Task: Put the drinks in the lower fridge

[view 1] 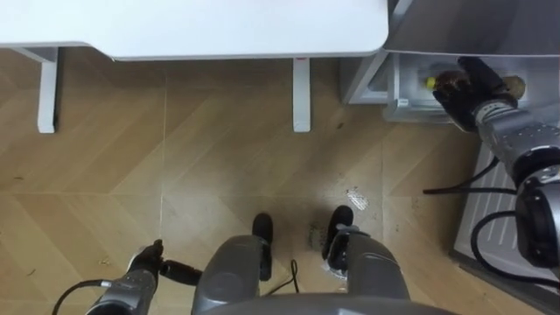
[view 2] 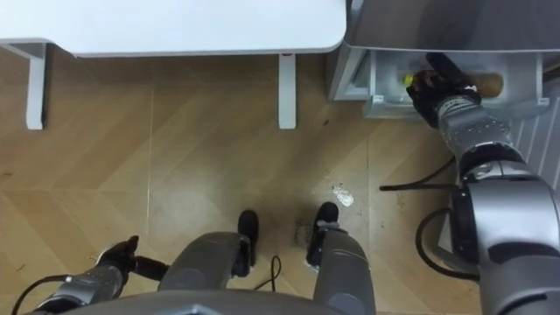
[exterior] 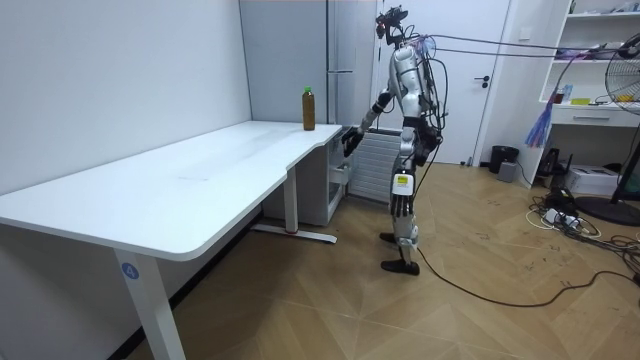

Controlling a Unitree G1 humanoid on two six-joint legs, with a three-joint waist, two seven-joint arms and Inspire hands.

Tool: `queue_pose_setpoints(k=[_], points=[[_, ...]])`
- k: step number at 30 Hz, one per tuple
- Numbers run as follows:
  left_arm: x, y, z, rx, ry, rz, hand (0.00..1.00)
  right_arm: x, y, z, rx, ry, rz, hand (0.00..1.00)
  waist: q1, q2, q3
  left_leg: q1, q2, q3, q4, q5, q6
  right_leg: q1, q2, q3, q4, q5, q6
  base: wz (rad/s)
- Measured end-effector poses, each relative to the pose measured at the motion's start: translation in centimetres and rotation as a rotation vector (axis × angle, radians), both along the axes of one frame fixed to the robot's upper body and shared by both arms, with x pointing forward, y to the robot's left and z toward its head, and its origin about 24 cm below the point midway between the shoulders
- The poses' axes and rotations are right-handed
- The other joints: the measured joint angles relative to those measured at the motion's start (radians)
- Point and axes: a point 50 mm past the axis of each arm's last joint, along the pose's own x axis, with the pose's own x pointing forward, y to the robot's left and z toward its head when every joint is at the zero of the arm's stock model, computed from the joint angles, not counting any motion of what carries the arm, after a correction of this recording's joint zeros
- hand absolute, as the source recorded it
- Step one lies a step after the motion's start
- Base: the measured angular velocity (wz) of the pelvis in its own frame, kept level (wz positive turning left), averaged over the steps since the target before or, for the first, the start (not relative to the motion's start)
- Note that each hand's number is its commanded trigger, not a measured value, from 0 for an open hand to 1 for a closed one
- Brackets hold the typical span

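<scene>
I stand at the table's far end, facing the grey fridge (exterior: 340, 60). Its lower compartment (view 1: 398, 103) is open. My right hand (view 1: 477, 87) reaches into it and is open over a brown drink bottle with a yellow cap (view 1: 435, 83), which lies on its side inside the compartment's white wall (view 2: 372, 87). A second brown bottle with a green cap (exterior: 308, 108) stands upright on the table corner nearest the fridge. My left hand (view 1: 144, 262) hangs low at my side with relaxed fingers, holding nothing.
The white table (view 1: 192, 26) spans the top of the eye views, with its leg (view 1: 301, 92) just left of the fridge. A white ribbed panel (view 1: 490, 210) stands at my right. A fan and shelves (exterior: 610, 90) are at the room view's right.
</scene>
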Motion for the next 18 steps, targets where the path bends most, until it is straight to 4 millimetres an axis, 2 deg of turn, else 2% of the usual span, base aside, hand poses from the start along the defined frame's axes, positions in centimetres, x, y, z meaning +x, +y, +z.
queue_pose_setpoints(k=[9,16,18], points=[[0.2,-0.1,0.1,-0.002,-0.011,-0.005,0.0,0.0,-0.4,0.1,-0.037,0.004,0.02,0.0,-0.002,-0.002,-0.0012,-0.001,0.0,0.004,0.009,0.0,0.0,0.002,0.001,0.011,0.0,0.004,0.001,-0.01],[-1.4,0.3,-0.2,-0.001,0.034,0.014,0.0,-0.5,-1.2,0.2,-0.164,0.018,0.116,0.0,-0.011,-0.002,-0.0017,0.012,0.002,0.003,0.013,0.0,0.0,0.023,0.002,0.001,-0.007,0.006,0.001,0.02],[-2.0,0.5,-0.3,-0.008,0.051,0.035,0.0,-1.1,-1.6,-0.3,-0.215,0.031,0.17,0.0,-0.02,0.001,-0.004,0.028,0.013,-0.003,0.015,0.001,-0.001,0.066,0.01,-0.022,-0.052,0.023,-0.002,0.07]])
